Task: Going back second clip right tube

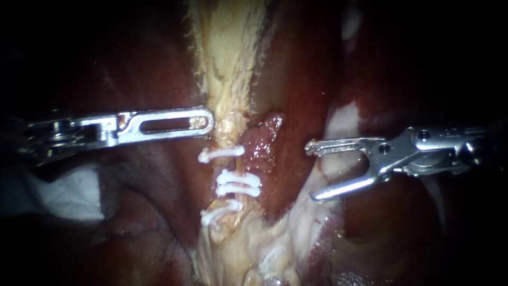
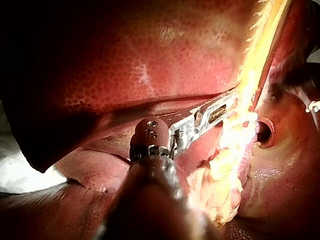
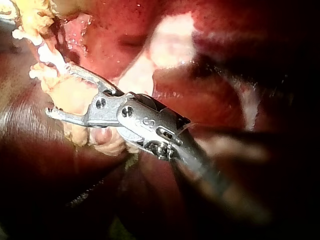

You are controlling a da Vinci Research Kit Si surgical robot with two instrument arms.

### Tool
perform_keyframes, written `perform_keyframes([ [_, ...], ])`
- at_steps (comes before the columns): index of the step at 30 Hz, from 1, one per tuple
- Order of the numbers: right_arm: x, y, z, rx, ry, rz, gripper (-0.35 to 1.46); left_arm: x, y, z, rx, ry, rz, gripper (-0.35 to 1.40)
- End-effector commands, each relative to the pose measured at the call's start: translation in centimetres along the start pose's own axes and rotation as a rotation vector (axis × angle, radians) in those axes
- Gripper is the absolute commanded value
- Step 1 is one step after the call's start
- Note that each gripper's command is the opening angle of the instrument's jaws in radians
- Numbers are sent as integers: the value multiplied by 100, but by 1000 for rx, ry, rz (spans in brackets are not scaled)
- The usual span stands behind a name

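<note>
A pale yellowish tube (image 1: 228, 135) runs down the middle of the endoscope view, with several white clips (image 1: 238, 179) across it. A reddish strand (image 1: 264, 143) lies just to its right. My left instrument (image 1: 203, 121) comes in level from the left. Its slotted jaws are shut on the pale tissue just above the top clip (image 1: 221, 153). The left wrist view shows the same grip on the yellow strip (image 2: 235, 100). My right instrument (image 1: 312, 172) stands to the right of the clips. Its jaws are open and empty, clear of the tube. In the right wrist view these jaws (image 3: 62, 92) point toward the yellow tissue (image 3: 70, 95).
Dark red liver (image 1: 132, 63) surrounds the tube on both sides. A white gauze (image 1: 69, 193) lies under my left instrument's shaft. Pale fatty tissue (image 1: 275, 249) spreads below the clips. A whitish patch (image 1: 341, 119) sits above my right instrument's upper jaw.
</note>
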Motion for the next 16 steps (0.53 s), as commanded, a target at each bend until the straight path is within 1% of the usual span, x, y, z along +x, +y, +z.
perform_keyframes([
  [1, 0, 0, 0, 0, 0, 0, 60, 0, 1, 0, -3, 3, 1, -35],
  [8, 0, -1, 0, 0, -1, -6, 60, 1, 3, 5, -5, 1, 3, -35],
  [9, 0, -1, 0, 0, -1, -6, 60, 2, 4, 6, -5, 5, 3, -35],
  [16, 1, -2, 1, 0, 2, -12, 60, 2, 4, 6, -5, 5, 3, -35],
])
